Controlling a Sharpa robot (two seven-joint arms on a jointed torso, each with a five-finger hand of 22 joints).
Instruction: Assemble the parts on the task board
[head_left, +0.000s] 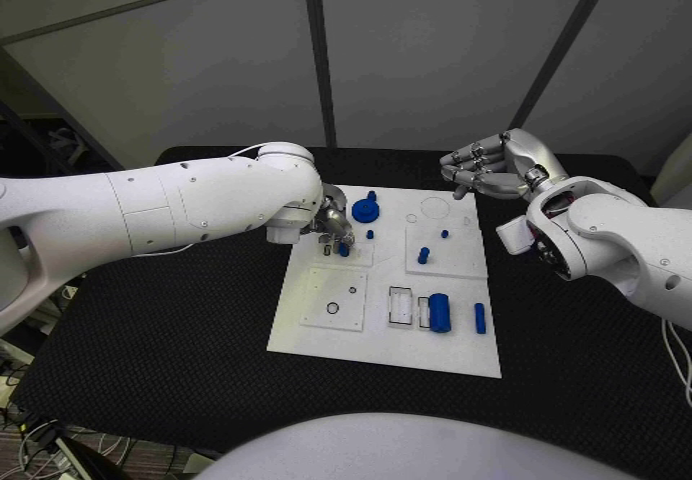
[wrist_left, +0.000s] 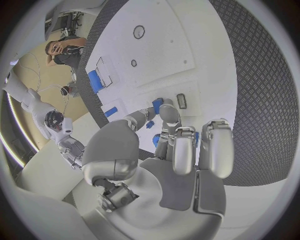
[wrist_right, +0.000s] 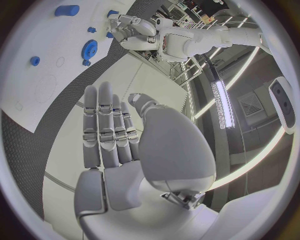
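The white task board (head_left: 378, 335) lies mid-table. My left hand (head_left: 330, 224) hovers low over its far left corner, fingers curled around a small blue part (head_left: 343, 250); in the left wrist view blue (wrist_left: 156, 106) shows between the fingertips (wrist_left: 169, 112) above the board (wrist_left: 187, 50). A blue gear (head_left: 366, 210) stands just right of that hand. My right hand (head_left: 498, 165) hangs raised beyond the board's far right corner and holds nothing; its fingers (wrist_right: 106, 125) lie straight side by side, thumb apart. Short blue pegs (head_left: 424, 255) stand mid-board.
A blue cylinder (head_left: 440, 312) and a thin blue bar (head_left: 479, 318) lie near the board's front right, beside two clear slots (head_left: 401, 305). A ring-shaped recess (head_left: 333, 307) marks the front left plate. Black table (head_left: 173, 350) surrounds the board.
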